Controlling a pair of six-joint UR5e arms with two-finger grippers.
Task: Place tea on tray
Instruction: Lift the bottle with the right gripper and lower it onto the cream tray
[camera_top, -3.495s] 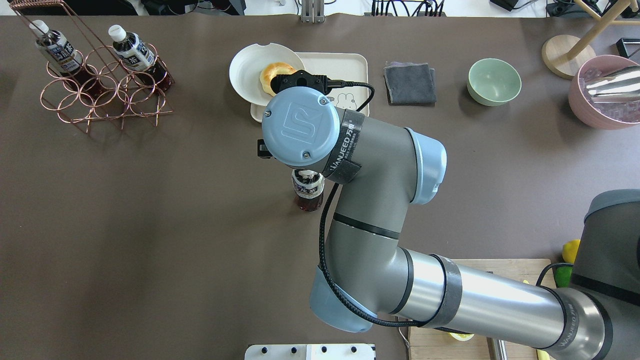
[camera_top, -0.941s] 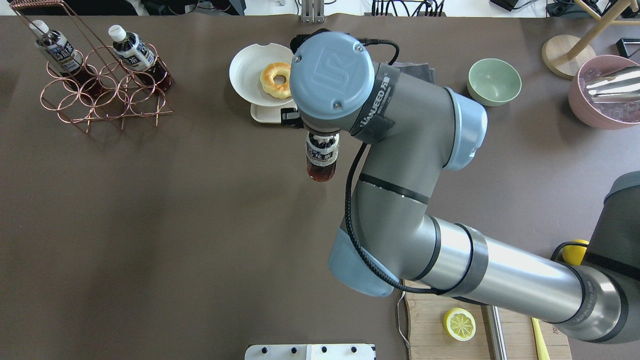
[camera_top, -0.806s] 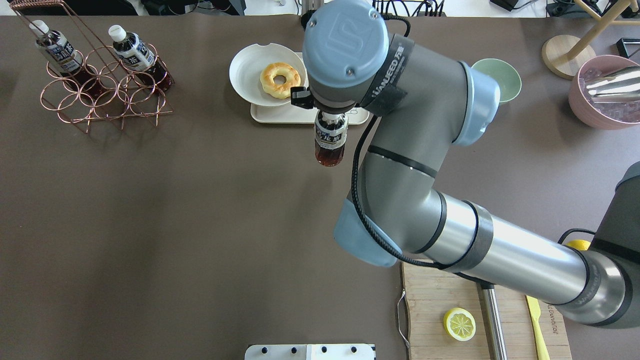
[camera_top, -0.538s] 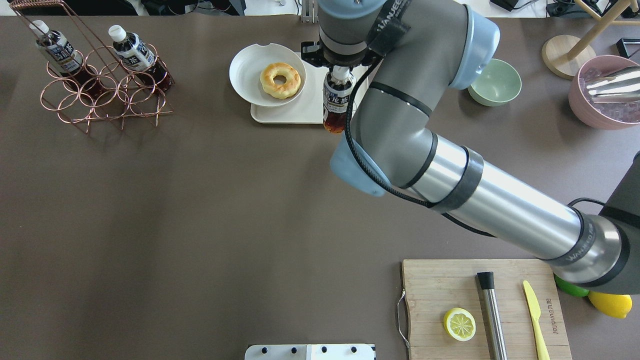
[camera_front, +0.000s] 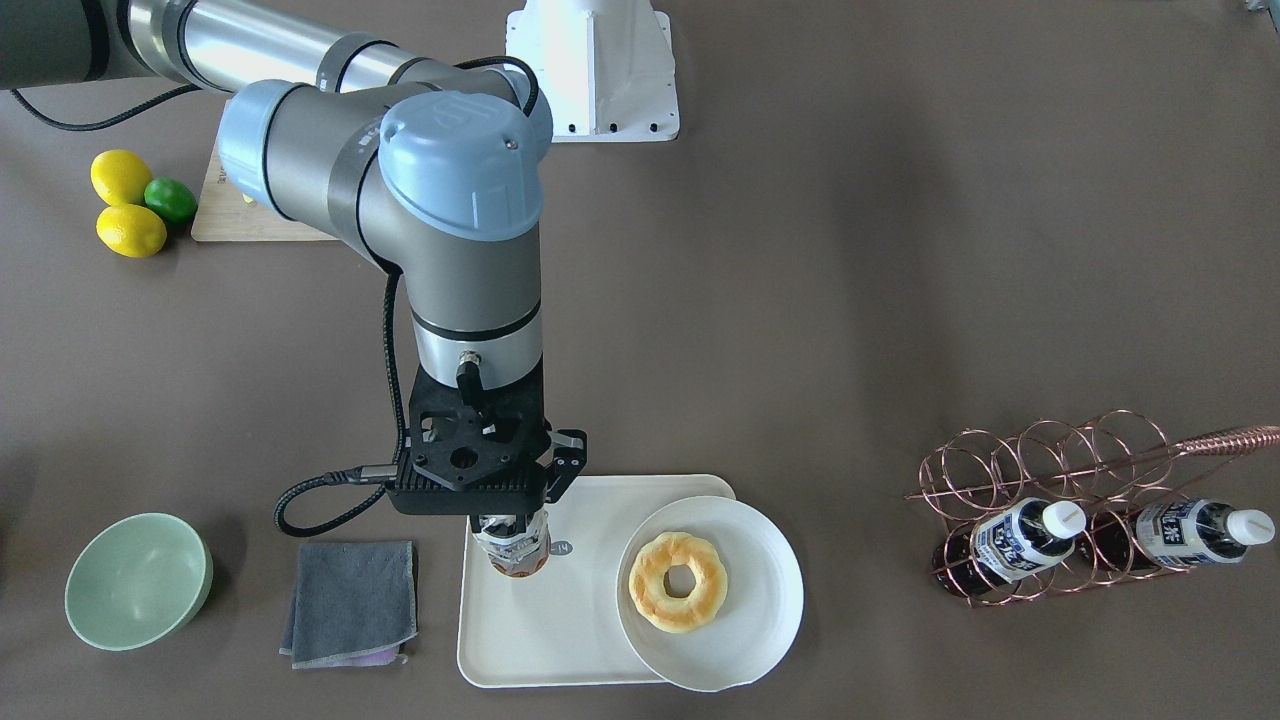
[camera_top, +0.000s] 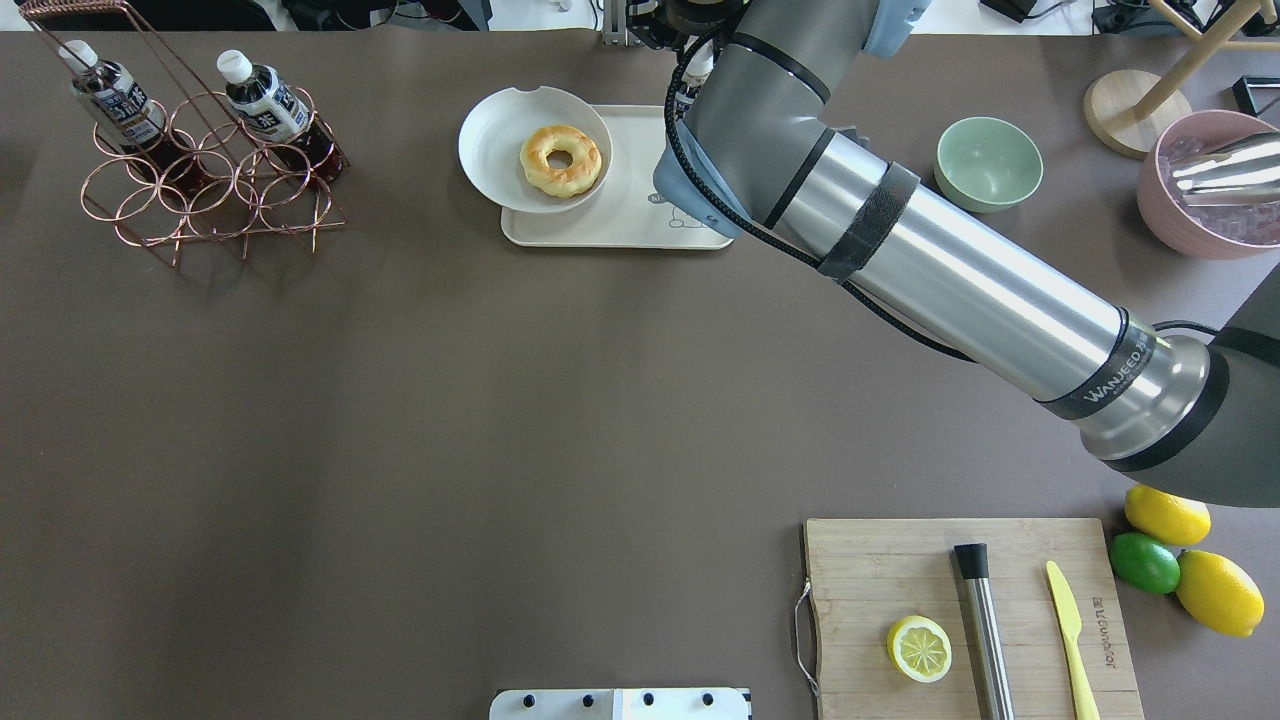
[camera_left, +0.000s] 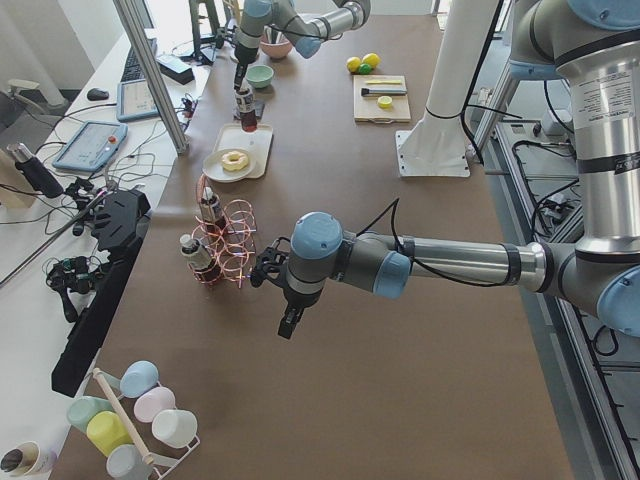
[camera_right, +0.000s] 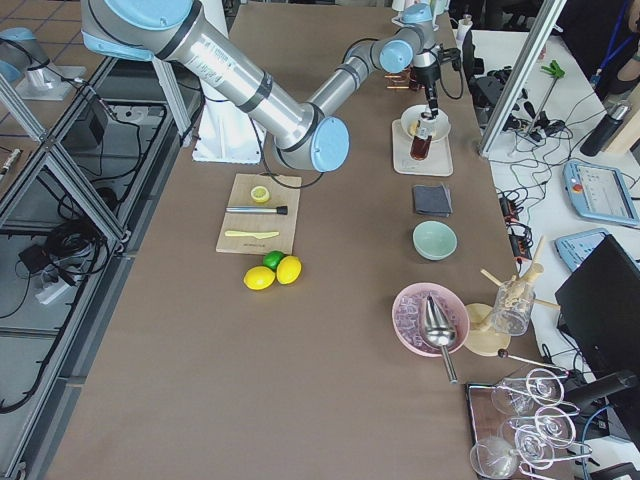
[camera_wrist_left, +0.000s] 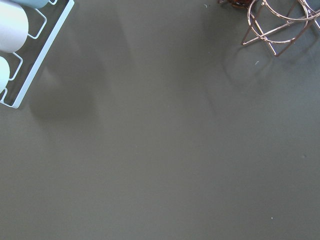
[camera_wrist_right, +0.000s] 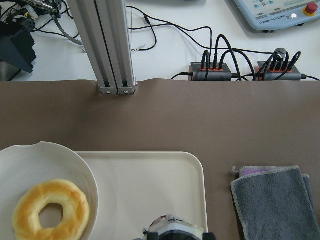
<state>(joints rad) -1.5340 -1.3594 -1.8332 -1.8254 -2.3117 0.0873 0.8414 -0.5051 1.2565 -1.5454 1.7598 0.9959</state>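
Note:
My right gripper (camera_front: 512, 527) is shut on the tea (camera_front: 514, 552), a small bottle of dark brown liquid. It holds the bottle upright over the right-hand part of the cream tray (camera_front: 560, 640), by the line-drawn bear. I cannot tell whether the bottle's base touches the tray. The bottle also shows in the exterior right view (camera_right: 421, 142), and its top shows in the right wrist view (camera_wrist_right: 175, 227). In the overhead view the arm hides most of it. My left gripper (camera_left: 288, 325) hangs over bare table near the copper rack; I cannot tell whether it is open.
A white plate (camera_front: 770, 640) with a doughnut (camera_front: 680, 580) overlaps the tray's other end. Two alike bottles (camera_top: 110, 95) (camera_top: 265, 100) lie in the copper rack (camera_top: 210, 190). A grey cloth (camera_front: 350, 600) and a green bowl (camera_front: 135, 580) lie beside the tray. A cutting board (camera_top: 960, 620) is near the robot.
My right arm has carried the tea from the middle of the table away from the robot, to over the tray. The bottle stays in the gripper.

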